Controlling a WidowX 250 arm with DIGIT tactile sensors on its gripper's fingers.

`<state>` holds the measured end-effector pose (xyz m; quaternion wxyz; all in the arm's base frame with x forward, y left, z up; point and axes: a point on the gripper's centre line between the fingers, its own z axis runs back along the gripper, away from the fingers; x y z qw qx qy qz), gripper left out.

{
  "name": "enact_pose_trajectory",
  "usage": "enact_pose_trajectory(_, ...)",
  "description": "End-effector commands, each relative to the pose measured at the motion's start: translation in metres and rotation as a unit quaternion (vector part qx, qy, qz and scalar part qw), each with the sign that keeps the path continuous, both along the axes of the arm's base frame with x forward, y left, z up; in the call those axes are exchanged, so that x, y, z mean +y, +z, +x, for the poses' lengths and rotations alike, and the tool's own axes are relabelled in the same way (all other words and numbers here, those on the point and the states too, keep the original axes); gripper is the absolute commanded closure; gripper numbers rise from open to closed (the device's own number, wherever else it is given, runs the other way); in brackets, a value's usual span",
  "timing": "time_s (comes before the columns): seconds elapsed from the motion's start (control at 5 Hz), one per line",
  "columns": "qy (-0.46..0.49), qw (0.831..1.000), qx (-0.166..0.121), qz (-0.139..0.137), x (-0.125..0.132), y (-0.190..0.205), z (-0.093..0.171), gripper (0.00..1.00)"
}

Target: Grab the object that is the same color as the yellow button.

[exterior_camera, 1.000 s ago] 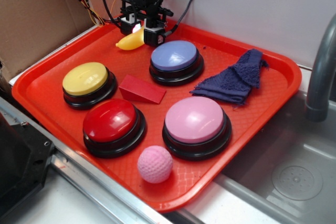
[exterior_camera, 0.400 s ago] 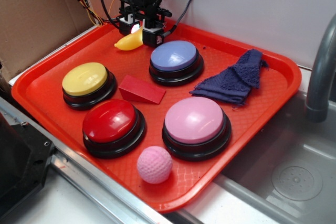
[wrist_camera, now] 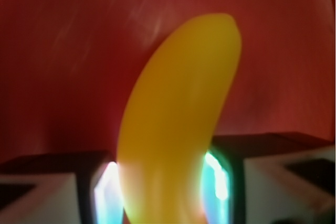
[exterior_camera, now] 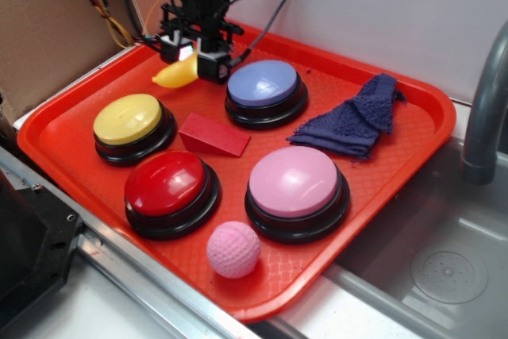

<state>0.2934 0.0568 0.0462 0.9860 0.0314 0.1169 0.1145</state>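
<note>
A small curved yellow toy banana [exterior_camera: 175, 74] hangs just above the red tray [exterior_camera: 413, 148] at its back left, with my gripper [exterior_camera: 193, 59] shut on one end of it. In the wrist view the banana [wrist_camera: 178, 124] fills the middle, pinched between the two glowing pads [wrist_camera: 216, 179] of my gripper [wrist_camera: 164, 187]. The yellow button [exterior_camera: 128, 120], a dome on a black base, sits on the tray's left side, in front of and below the banana.
On the tray also stand a blue button [exterior_camera: 264, 85], a red button [exterior_camera: 167, 183] and a pink button [exterior_camera: 295, 182]. A red wedge [exterior_camera: 213, 134], a pink ball [exterior_camera: 233, 249] and a blue cloth [exterior_camera: 357, 121] lie among them. A sink [exterior_camera: 444, 267] lies right.
My gripper has moved left and toward the front with the banana held in it, and the banana has come off the tray floor. Nothing else has shifted.
</note>
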Motion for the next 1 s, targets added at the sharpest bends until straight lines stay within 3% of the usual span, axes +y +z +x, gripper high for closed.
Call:
enact_pose_trajectory(0.0, 0.048, 0.996, -0.067, -0.017, -0.041, 0.126, -0.053, 1.00)
enact_pose_trajectory(0.4, 0.034, 0.994, -0.094, -0.032, -0.052, 0.209, -0.084, 1.00)
enact_pose_trajectory(0.8, 0.025, 0.991, -0.128, -0.020, -0.051, 0.214, -0.087, 1.00)
